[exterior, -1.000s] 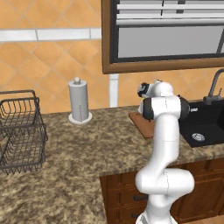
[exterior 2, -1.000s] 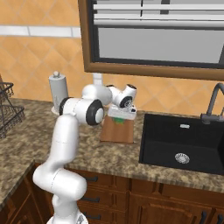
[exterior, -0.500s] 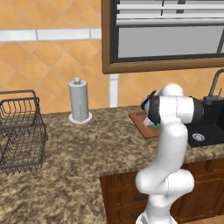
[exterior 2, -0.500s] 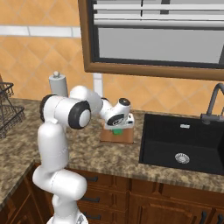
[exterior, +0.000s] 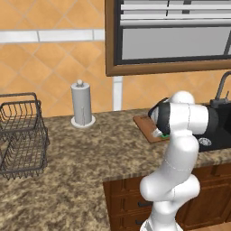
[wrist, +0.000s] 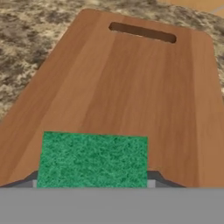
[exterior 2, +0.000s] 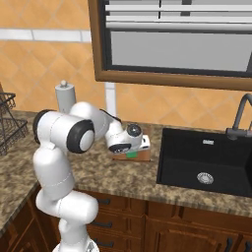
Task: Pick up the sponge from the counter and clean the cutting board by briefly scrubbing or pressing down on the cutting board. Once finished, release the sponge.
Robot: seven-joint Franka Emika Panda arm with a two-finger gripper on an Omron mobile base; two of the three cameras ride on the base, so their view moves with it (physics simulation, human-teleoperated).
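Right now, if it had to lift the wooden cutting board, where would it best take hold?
Probably at the slot handle on the cutting board's far end, or a long edge from above: the board lies flat and thin on the counter, wider than the sponge.

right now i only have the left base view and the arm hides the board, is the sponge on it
Observer: Yes. The hand view shows the sponge green side up on the board.
Operator: which end of it
Observer: The end away from the handle slot.
Operator: pincer down there too
Observer: Yes, the pincer is low over the board in the right base view, with the sponge between its tips.
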